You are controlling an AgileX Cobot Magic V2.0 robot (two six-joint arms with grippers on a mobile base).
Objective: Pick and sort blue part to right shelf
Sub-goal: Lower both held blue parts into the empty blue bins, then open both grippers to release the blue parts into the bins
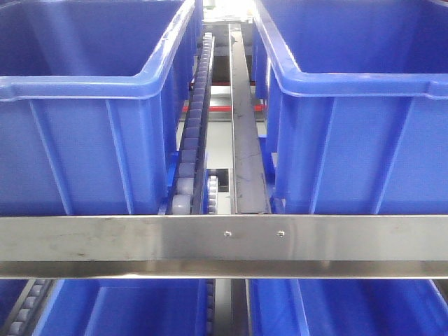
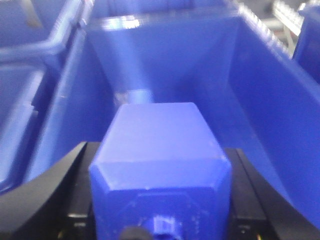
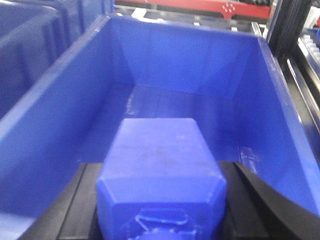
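**Both claws carry blue parts over bins**

The shelf (image 1: 224,241) carries big blue bins (image 1: 91,105) beside a roller track (image 1: 192,133). Left claw (image 2: 160,200) clamps a blue part (image 2: 160,155) above a bin, floor at 12 o'clock. Right claw (image 3: 160,205) likewise clamps another blue part (image 3: 160,160).

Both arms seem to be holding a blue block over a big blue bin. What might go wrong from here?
1. The blue part sits above the floor of the blue bin; released from there, it might bounce or tip over.
2. The right arm's blue part hangs close to its bin's near end, so a slight drift could clip the rim.
3. Everything is blue, so telling part from bin may be hard.
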